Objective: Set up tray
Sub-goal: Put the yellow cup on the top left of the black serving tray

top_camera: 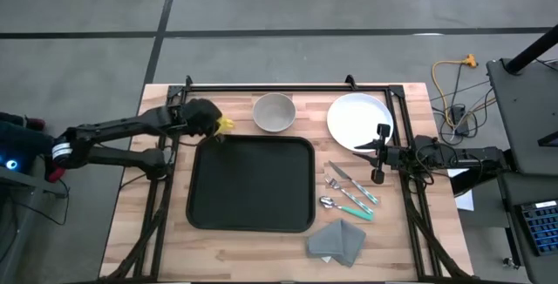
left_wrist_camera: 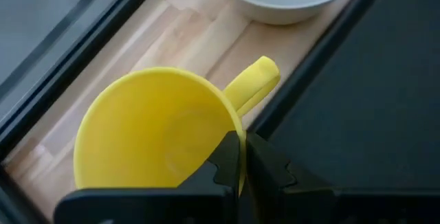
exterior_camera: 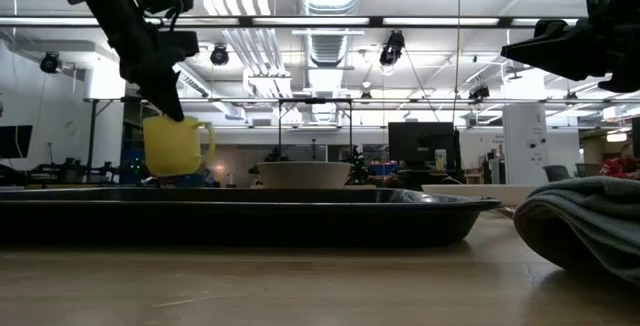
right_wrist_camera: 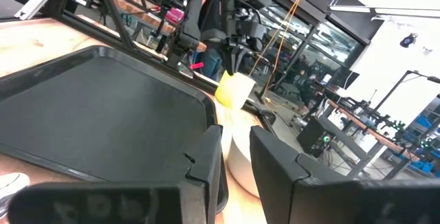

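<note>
My left gripper (left_wrist_camera: 242, 157) is pinched shut on the rim of a yellow mug (left_wrist_camera: 158, 131), holding it clear of the table just beside the tray's (top_camera: 253, 184) far left corner; the low view shows the mug hanging above the wood rather than standing on it. The tray itself lies flat in the middle of the table and has nothing on it, so I judge the job barely begun. Everything else is waiting off the tray: a bowl (top_camera: 274, 111) just past its far edge, a white plate (top_camera: 357, 120) beyond its far right corner, cutlery (top_camera: 350, 193) laid out on the wood to its right, and a folded grey napkin (top_camera: 337, 240) near its near right corner. My right gripper (top_camera: 380, 153) hovers by the plate's edge with its fingers part way apart, holding nothing. Once this mug goes down, the rest is left to place.
</note>
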Available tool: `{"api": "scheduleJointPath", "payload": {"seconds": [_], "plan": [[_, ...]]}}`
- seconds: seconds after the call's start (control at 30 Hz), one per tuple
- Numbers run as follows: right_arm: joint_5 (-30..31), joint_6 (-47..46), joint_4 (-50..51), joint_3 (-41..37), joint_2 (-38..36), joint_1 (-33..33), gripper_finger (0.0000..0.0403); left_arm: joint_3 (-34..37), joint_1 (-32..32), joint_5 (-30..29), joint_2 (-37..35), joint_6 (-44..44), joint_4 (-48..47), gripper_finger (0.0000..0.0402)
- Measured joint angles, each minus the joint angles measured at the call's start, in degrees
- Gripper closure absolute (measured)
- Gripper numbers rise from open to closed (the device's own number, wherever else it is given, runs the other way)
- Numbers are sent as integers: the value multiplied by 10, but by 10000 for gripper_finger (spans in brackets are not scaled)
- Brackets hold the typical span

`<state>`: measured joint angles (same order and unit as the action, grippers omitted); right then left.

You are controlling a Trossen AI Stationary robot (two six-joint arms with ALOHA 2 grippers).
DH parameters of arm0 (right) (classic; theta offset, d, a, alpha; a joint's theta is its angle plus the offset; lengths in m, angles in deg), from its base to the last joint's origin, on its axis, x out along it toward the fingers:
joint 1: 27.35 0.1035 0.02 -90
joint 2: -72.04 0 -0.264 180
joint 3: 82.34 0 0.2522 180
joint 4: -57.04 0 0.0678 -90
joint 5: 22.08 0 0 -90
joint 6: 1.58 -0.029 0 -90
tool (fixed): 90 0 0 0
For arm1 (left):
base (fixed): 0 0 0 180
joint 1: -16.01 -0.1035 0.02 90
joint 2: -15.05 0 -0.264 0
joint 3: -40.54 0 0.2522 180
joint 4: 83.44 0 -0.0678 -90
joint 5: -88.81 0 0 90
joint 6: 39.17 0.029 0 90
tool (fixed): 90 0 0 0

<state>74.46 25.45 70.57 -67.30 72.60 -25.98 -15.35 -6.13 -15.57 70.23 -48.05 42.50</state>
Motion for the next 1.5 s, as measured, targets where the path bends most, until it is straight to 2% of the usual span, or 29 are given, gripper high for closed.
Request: {"api": "scheduleJointPath", "payload": {"seconds": [0.27, 0.67, 1.3, 1.5], "plan": [[0, 0, 0, 0, 0, 0, 335, 0, 50, 49, -1, -12, -10, 402], [0, 0, 0, 0, 0, 0, 335, 1, 105, 53, -2, -54, -35, 402], [0, 0, 0, 0, 0, 0, 335, 29, 136, 52, -2, -142, -63, 401], [0, 0, 0, 0, 0, 0, 335, 32, 136, 29, -2, -157, -80, 401]]}}
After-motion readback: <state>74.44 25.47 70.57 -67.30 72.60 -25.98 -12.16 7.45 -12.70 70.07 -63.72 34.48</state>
